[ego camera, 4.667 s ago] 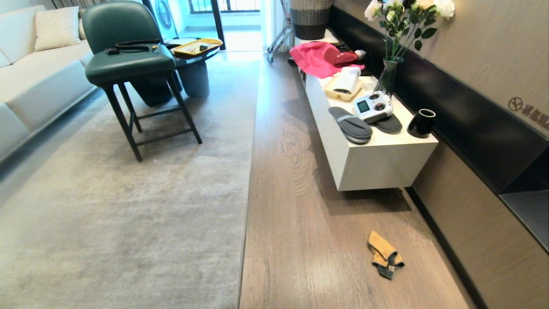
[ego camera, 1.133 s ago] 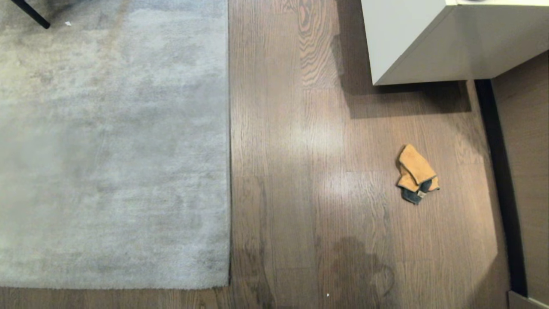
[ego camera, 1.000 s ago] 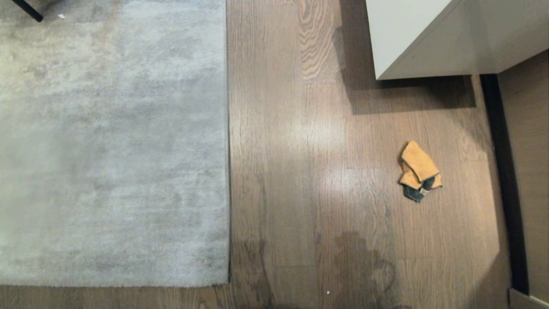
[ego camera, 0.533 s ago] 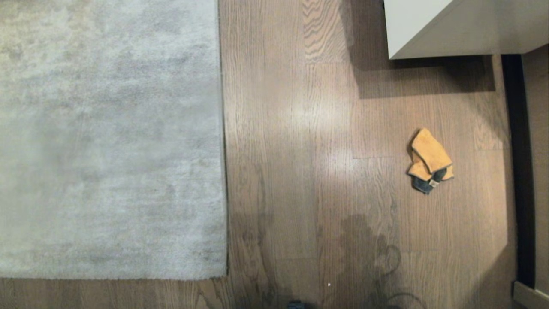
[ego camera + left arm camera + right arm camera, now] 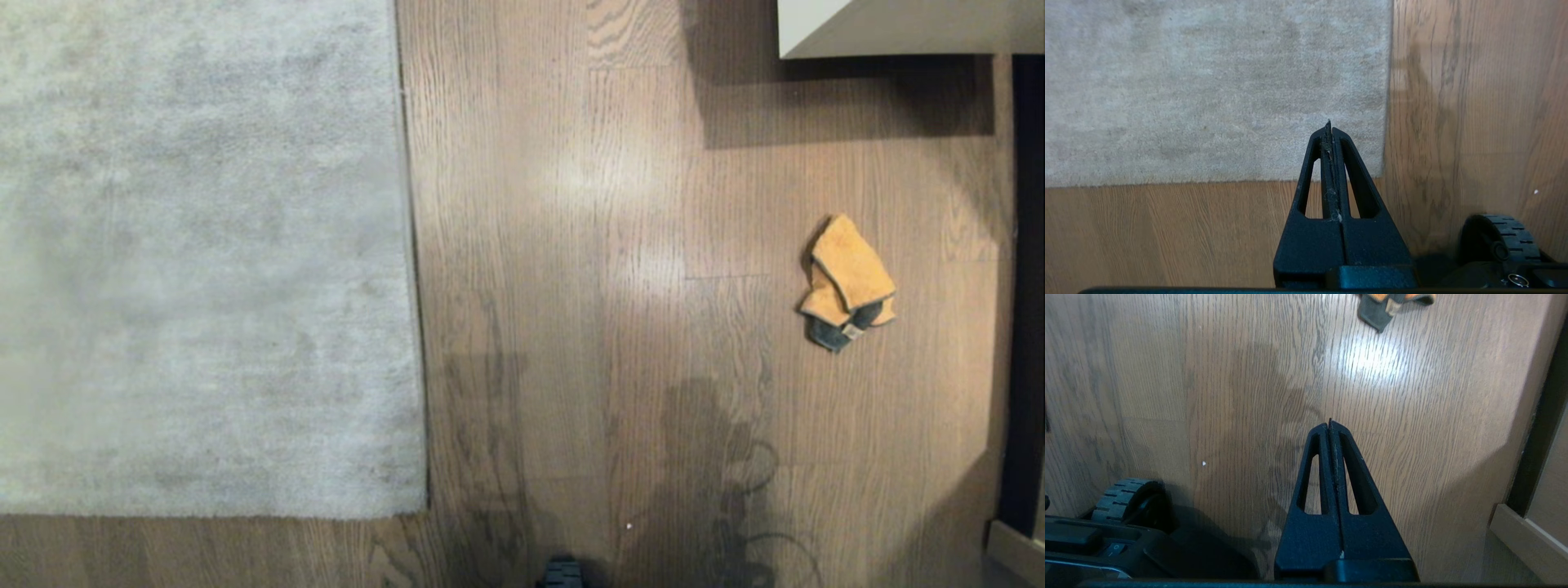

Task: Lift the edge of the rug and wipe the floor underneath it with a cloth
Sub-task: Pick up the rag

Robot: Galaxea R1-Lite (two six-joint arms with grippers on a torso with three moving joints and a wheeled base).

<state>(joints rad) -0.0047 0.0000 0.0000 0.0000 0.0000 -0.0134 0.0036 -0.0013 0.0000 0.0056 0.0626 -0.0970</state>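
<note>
The pale grey rug (image 5: 196, 261) lies flat on the left, its straight rug edge (image 5: 411, 269) running down the head view to a near corner (image 5: 424, 513). The floor (image 5: 571, 245) of brown wood-grain planks spreads to the right. On it, far right, lies the crumpled mustard-tan cloth (image 5: 849, 282) with a dark grey patch; its dark tip shows in the right wrist view (image 5: 1384, 312). My left gripper (image 5: 1329, 124) hangs shut and empty above the rug's near corner (image 5: 1384, 173). My right gripper (image 5: 1329, 422) hangs shut and empty over bare planks, short of the cloth.
A white cabinet corner (image 5: 898, 28) juts in at the top right, casting a shadow. A dark skirting strip (image 5: 1027, 286) runs along the right wall. My base's wheels show near the grippers (image 5: 1506, 237) (image 5: 1126, 496). My shadow falls on the planks (image 5: 702, 474).
The head view has tipped further down: rug, cloth and cabinet all slid up and outward in the picture. Neither the cloth nor the rug has moved on the floor. Both arms are still.
</note>
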